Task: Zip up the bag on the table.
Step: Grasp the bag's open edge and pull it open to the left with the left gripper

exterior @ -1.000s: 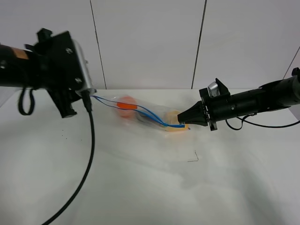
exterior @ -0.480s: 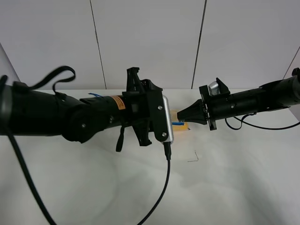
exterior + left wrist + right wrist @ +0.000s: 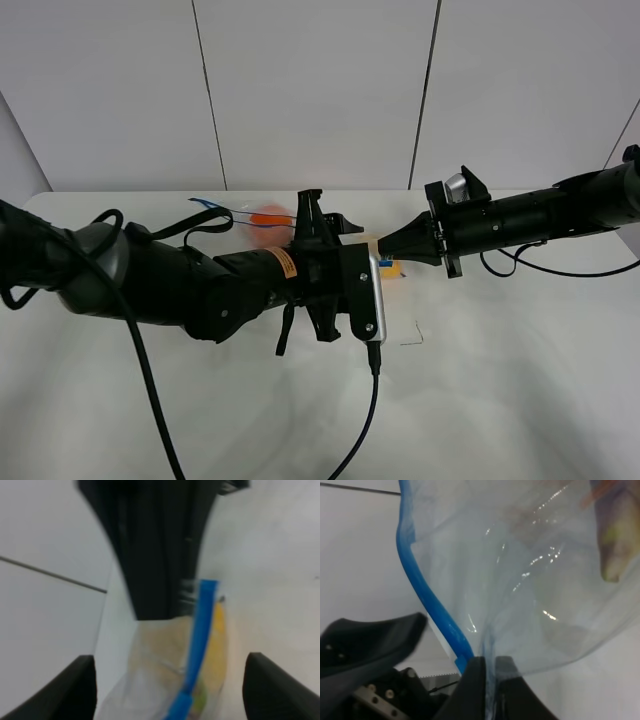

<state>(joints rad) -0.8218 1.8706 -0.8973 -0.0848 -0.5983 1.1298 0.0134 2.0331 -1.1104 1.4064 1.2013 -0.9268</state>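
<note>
Right hand (image 3: pixel 386 250): clenched on the end corner of the bag (image 3: pixel 252 215), centre-right of the high view; film and blue zipper strip (image 3: pixel 422 595) pinched.
Left hand (image 3: pixel 167 690): released, fingers apart, strip passing between them, not visibly gripped.
Change: one second ago this arm stood at frame left; now mid-frame, close to the right hand, hiding most of the bag on the surface (image 3: pixel 500 400).
Judgement: zipper pass not yet run; seal unconfirmed.
Writing: orange label (image 3: pixel 285 262) on left arm, illegible.
</note>
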